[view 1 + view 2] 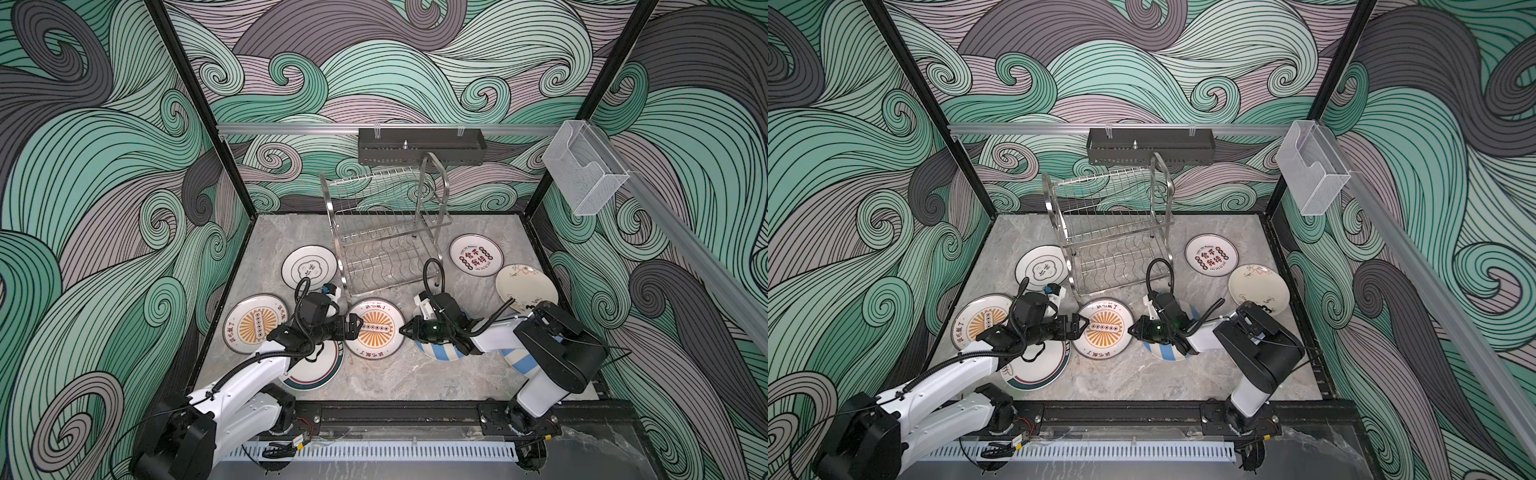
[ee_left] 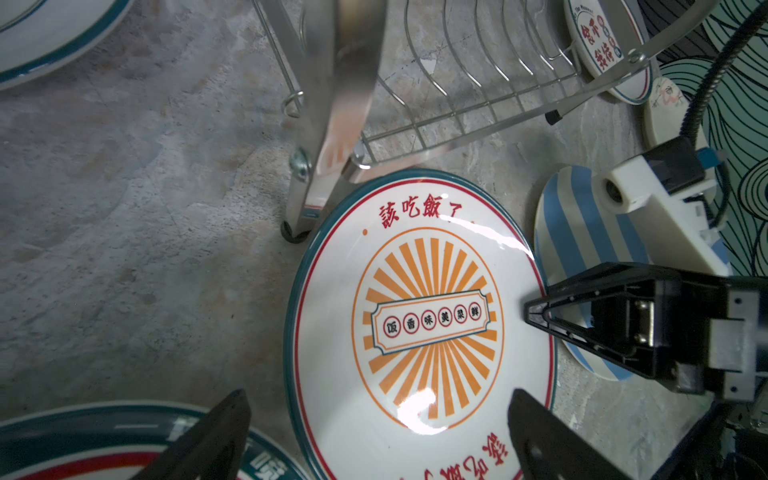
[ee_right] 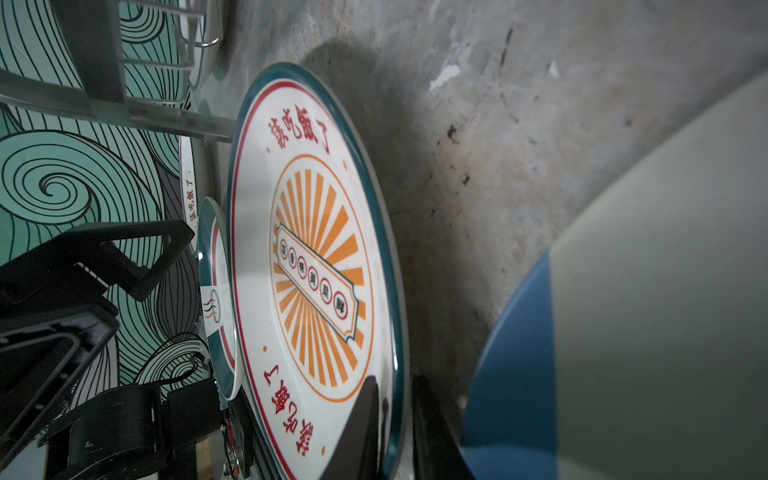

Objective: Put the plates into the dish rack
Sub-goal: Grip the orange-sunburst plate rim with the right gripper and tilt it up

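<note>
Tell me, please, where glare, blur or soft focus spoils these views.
Left wrist: glare streaks the sunburst plate, and the near post of the rack is smeared; right wrist: the striped plate looms out of focus; both top views look sharp.

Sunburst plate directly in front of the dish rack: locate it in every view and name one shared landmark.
In a top view: sunburst plate, low centre, in front of the dish rack.
In a top view: the plate, likewise low centre.
Left wrist: the plate fills the picture's centre.
Right wrist: the plate, centre, steeply slanted.
Shared landmark: the dish rack's steel frame beside the plate.
</note>
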`<act>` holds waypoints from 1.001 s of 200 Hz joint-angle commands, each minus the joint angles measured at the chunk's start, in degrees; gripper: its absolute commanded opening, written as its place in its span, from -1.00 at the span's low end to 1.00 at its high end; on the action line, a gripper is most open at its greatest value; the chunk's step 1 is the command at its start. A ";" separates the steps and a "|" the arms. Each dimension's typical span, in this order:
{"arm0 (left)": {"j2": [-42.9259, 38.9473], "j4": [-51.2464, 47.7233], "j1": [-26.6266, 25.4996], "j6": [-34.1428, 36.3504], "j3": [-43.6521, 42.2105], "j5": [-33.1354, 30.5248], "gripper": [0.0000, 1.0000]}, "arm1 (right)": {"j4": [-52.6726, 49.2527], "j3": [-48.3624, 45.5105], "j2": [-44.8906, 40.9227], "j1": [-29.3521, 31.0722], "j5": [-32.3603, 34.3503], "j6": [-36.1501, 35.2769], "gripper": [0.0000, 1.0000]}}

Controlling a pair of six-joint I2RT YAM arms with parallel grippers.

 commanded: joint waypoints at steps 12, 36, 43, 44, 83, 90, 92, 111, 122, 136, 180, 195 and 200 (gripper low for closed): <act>-3.02 -3.65 -0.33 1.80 1.57 0.49 0.97 | -4.77 0.87 -0.51 0.05 3.23 0.66 -0.82; -4.18 -4.92 -0.33 1.91 2.07 0.23 0.97 | -6.21 0.86 -1.94 0.06 3.66 0.89 -0.89; -4.46 -5.11 -0.33 1.81 2.13 0.11 0.97 | -7.04 0.88 -2.58 0.05 3.83 0.76 -0.92; -4.46 -5.11 -0.33 1.77 2.14 0.10 0.97 | -7.12 0.86 -2.69 0.09 3.84 0.71 -0.92; -5.05 -4.89 -0.33 1.98 2.37 -0.78 0.97 | -13.19 -0.51 -10.11 -0.04 6.31 -0.16 -1.00; -4.98 -4.83 -0.33 1.97 2.48 -0.95 0.97 | -14.24 -1.05 -11.64 0.01 6.95 -0.49 -1.00; -4.90 -4.78 -0.33 1.96 2.53 -0.97 0.97 | -14.59 -1.15 -12.09 -0.03 7.13 -0.59 -1.00; -4.41 -4.59 -0.33 1.90 3.08 -0.75 0.97 | -18.54 -1.82 -15.62 -0.43 8.29 -1.32 -1.00; -3.97 -4.41 -0.33 1.78 3.46 -0.54 0.97 | -20.19 -2.37 -17.64 -0.77 8.24 -1.68 -1.00; -3.45 -4.49 -0.33 1.71 4.19 -0.27 0.97 | -22.14 -3.15 -20.46 -1.33 8.42 -1.91 -1.00; -1.72 -7.92 -0.33 1.56 7.49 -3.38 0.97 | -28.82 -4.96 -32.36 -3.07 11.91 -3.68 -1.00; -1.19 -7.47 -0.28 0.54 7.45 -4.92 0.97 | -31.67 -3.99 -36.07 -3.61 13.02 -5.64 -1.00; -1.00 -6.84 -0.32 0.57 7.32 -4.84 0.97 | -32.75 -3.50 -36.76 -3.62 13.21 -6.64 -1.00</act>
